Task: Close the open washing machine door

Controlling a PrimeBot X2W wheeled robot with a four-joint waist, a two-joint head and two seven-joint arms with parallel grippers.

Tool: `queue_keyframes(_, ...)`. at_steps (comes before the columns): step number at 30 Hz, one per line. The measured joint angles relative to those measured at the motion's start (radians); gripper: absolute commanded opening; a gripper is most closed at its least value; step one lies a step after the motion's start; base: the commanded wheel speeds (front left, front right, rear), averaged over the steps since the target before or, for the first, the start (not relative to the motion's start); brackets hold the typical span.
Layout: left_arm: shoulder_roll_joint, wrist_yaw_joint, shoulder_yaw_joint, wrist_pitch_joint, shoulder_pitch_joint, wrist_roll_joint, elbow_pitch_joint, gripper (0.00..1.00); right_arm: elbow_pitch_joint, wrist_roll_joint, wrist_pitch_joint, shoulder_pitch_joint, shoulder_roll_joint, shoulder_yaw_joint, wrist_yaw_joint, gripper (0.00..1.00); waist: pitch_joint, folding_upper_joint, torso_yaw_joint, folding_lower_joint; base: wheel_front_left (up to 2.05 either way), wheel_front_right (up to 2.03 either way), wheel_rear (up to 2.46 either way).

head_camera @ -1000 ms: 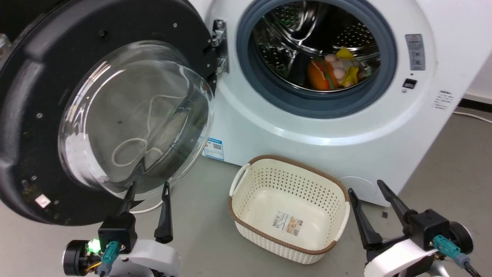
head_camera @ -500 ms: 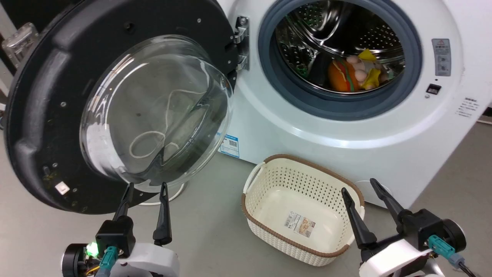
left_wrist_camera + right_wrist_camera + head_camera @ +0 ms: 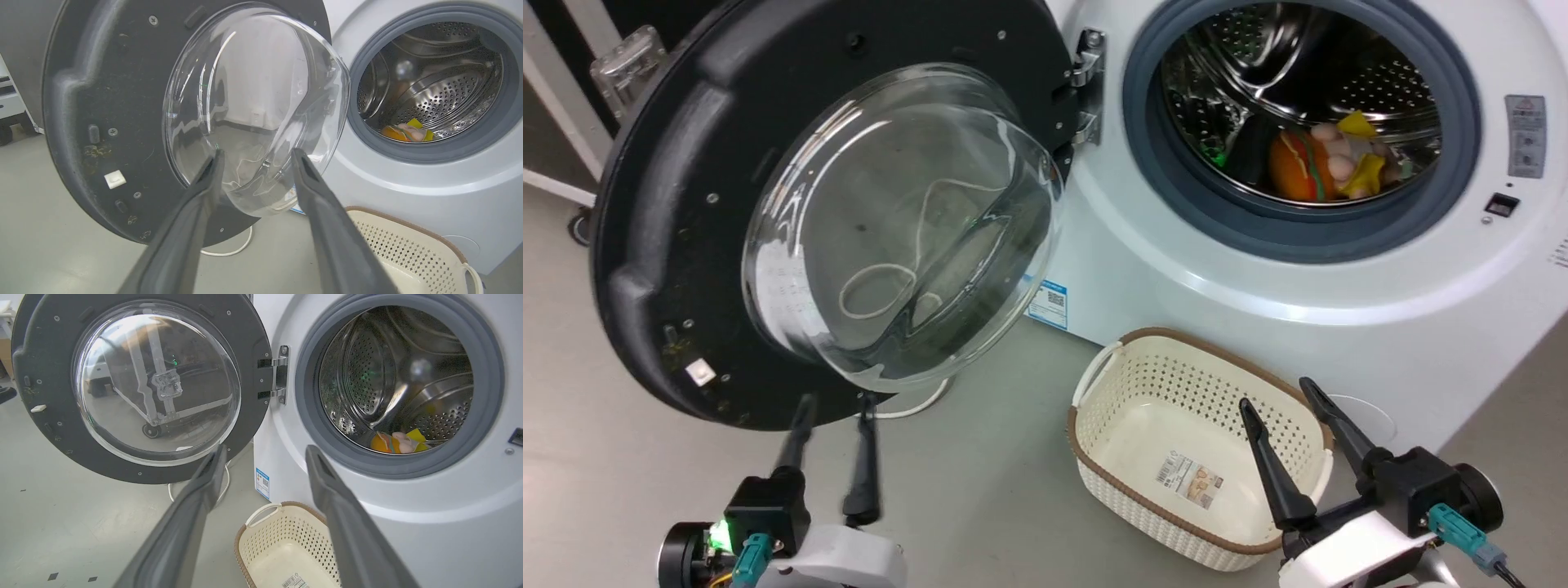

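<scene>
Standing fully open left of the washing machine (image 3: 1176,269), the washing machine door (image 3: 654,245) has not swung; the whole robot has turned toward it. Left claw (image 3: 836,402) and right claw (image 3: 1276,394) are spread, empty. Judgement: lining up, push not begun.

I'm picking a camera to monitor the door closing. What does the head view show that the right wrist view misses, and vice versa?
Head view, not right wrist: the grey warning label, and a clear plastic piece at the edge of the washing machine door. Right wrist, not head: dark floor marks. Both: the door wide open, its hinge, toys in the drum, the cream basket.
</scene>
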State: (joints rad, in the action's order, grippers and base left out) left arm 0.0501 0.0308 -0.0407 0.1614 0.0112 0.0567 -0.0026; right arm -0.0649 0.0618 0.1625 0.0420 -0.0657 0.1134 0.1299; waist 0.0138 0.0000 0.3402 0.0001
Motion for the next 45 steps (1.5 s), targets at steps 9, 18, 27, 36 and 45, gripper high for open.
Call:
queue_keyframes(9, 0.004, -0.055, 0.07, 0.021, -0.022, 0.042, -0.063, 0.0, 0.002, 0.003, 0.019, -0.004, 0.0, -0.013, 0.0, 1.0, 0.004, 0.0, 0.04, 0.0, 0.0, 0.0, 0.0)
queue_keyframes(18, 0.092, -0.114, 0.207, 0.038, -0.201, 0.099, -0.127, 0.0, 0.015, 0.003, 0.035, -0.017, -0.001, -0.034, 0.0, 1.0, 0.042, 0.0, 0.06, 0.0002, 0.0, 0.0, 0.0)
queue_keyframes(27, 0.209, -0.123, 0.392, -0.093, -0.474, 0.394, 0.125, 0.0, 0.017, 0.019, 0.057, -0.005, -0.026, -0.02, 0.0, 1.0, 0.102, 0.0, 0.044, 0.0001, 0.0, 0.0, 0.0)
queue_keyframes(36, 0.27, -0.05, 0.546, -0.44, -0.702, 0.737, 0.45, 0.0, 0.01, 0.039, 0.073, 0.025, -0.061, 0.003, 0.0, 1.0, 0.153, 0.0, 0.027, 0.0001, 0.0, 0.0, 0.0)
queue_keyframes(45, 0.285, -0.044, 0.621, -0.773, -0.762, 0.989, 0.55, 0.0, 0.001, 0.054, 0.091, 0.031, -0.077, 0.01, 0.0, 1.0, 0.18, 0.0, 0.016, 0.0, 0.0, 0.0, 0.0)
